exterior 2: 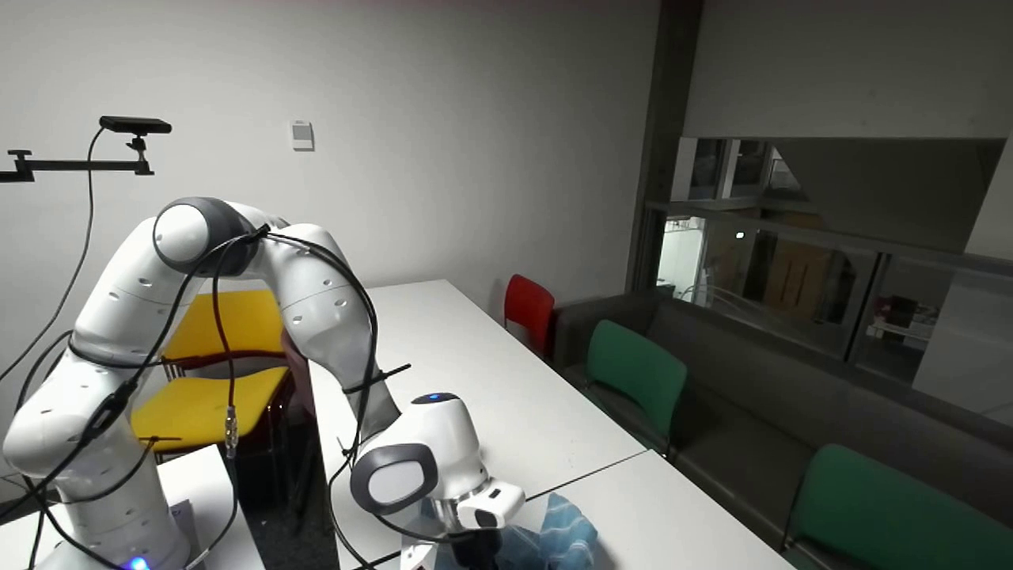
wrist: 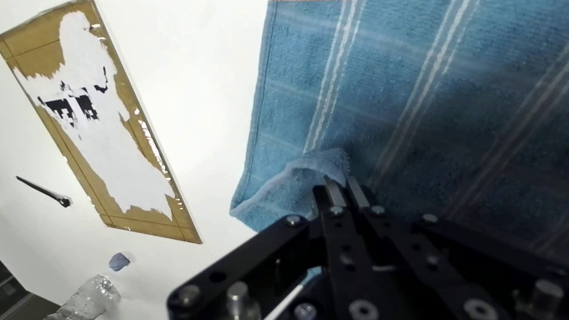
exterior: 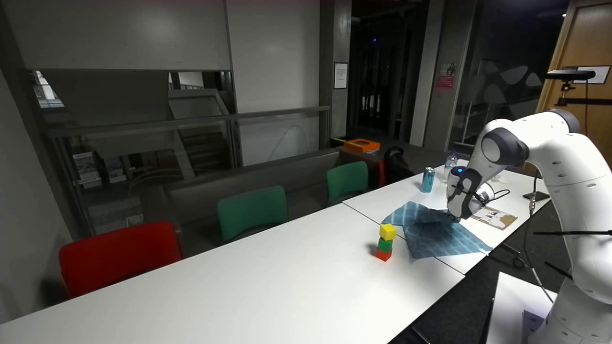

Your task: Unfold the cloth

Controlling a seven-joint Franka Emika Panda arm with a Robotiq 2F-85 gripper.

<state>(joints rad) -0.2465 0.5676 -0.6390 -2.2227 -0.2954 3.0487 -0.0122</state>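
Observation:
The blue cloth point(exterior: 442, 241) with light check lines lies on the white table, partly folded over itself. In an exterior view its striped end point(exterior 2: 568, 532) sticks up beside the gripper. In the wrist view the cloth point(wrist: 382, 66) fills the upper right, and one corner is folded over with its edge raised. My gripper point(wrist: 346, 184) is shut on that raised edge, with the fabric pinched between the fingertips close to the cloth's surface. The gripper is low over the cloth in both exterior views point(exterior: 454, 218) point(exterior 2: 484, 548); its fingertips are hard to make out there.
A stack of yellow, green and red blocks point(exterior: 385, 241) stands by the cloth's edge. A blue can point(exterior: 428, 180) and a clear bottle point(exterior: 450, 165) stand farther back. A torn cardboard piece point(wrist: 106, 133) lies beside the cloth. A dark flat object point(exterior: 536, 196) lies near the table edge.

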